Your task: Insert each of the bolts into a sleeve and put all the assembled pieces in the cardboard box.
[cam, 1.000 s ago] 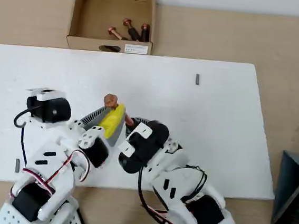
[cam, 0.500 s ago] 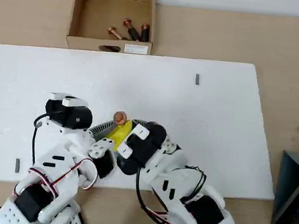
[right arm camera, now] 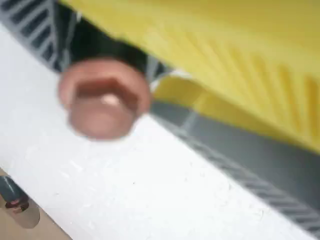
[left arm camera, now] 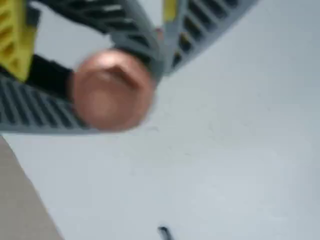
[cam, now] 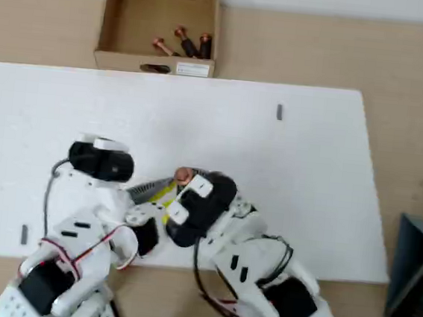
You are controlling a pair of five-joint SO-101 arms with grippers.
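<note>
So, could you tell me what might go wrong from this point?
1. The left arm and right arm crowd tightly around the bolt and its black sleeve; pulling apart could jostle or drop the piece.
2. The cardboard box sits well across the white board; a loose hold might slip on the way.

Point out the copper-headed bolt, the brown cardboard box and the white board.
copper-headed bolt [cam: 183,175], high view, its round head.
brown cardboard box [cam: 123,62], high view, front wall.
white board [cam: 306,183], high view, bare surface.
</note>
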